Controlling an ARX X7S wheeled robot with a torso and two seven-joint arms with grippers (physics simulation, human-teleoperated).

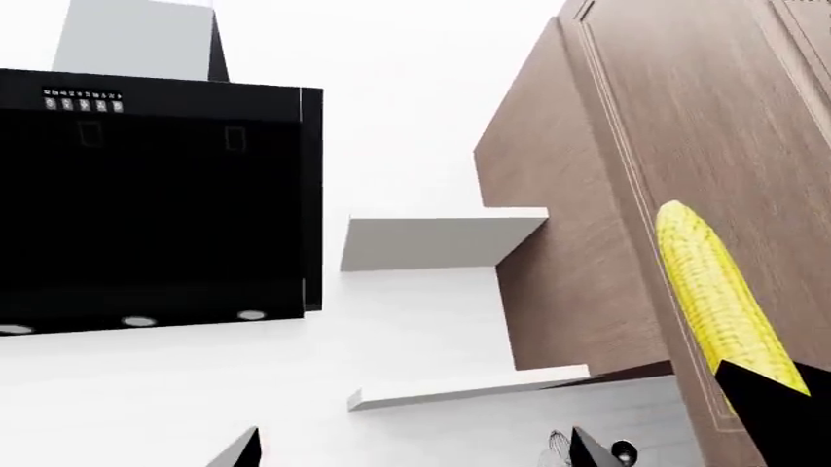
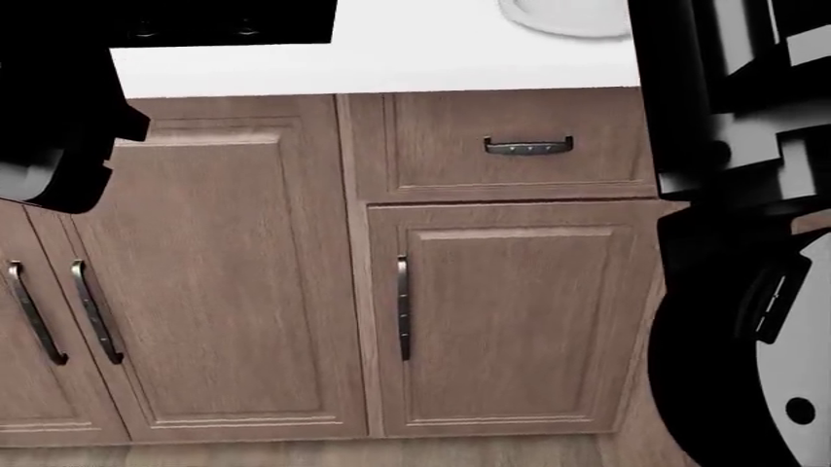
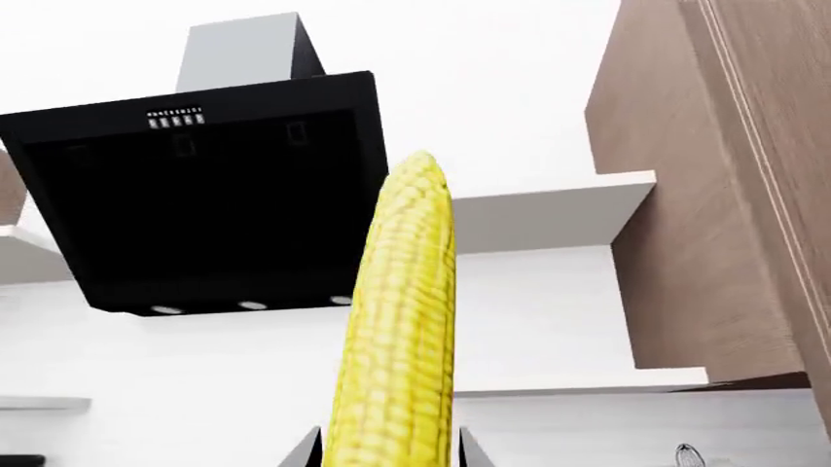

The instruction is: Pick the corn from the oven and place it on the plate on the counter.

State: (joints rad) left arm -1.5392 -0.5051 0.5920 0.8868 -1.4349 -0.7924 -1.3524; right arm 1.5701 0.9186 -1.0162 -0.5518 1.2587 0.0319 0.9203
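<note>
- The corn [image 3: 396,321] stands upright in the right gripper [image 3: 387,449], clear of the oven and raised in front of the wall; the jaws close on its lower end.
- Judgement: the cob is light and stiff, its kernel rows give fair grip, but a hold this low lets it tip. A hold near mid-length would be steadier.
- The left gripper [image 1: 409,449] holds nothing; its fingertips stand well apart.
- The plate [image 2: 566,16] rests on the counter [image 2: 389,58], above the drawer [image 2: 526,146].
- The range hood [image 3: 208,195], shelf [image 3: 546,219] and tall cabinet [image 3: 727,175] surround the lift path; judged clearance toward the plate is adequate.
</note>
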